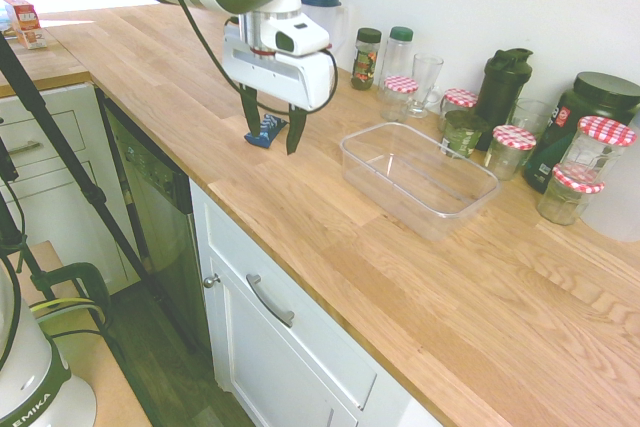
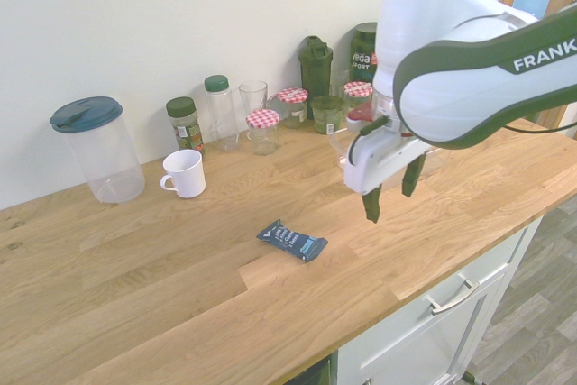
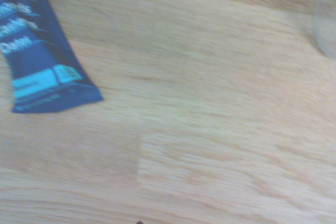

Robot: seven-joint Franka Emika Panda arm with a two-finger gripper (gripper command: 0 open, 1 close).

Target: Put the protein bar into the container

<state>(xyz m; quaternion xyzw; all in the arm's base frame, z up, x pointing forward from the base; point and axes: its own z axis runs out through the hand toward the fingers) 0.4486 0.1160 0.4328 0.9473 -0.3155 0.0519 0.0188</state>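
Tool [image 2: 393,197], fingers apart, hangs between the protein bar [image 2: 293,241] and container [image 1: 418,176].

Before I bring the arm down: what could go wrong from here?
The open jaws hang short of the protein bar, not over it, so descending now would likely close on bare counter. The bar lies flat and low, so fingertips might scrape the wood. Its loose wrapper end could slip if pinched there.
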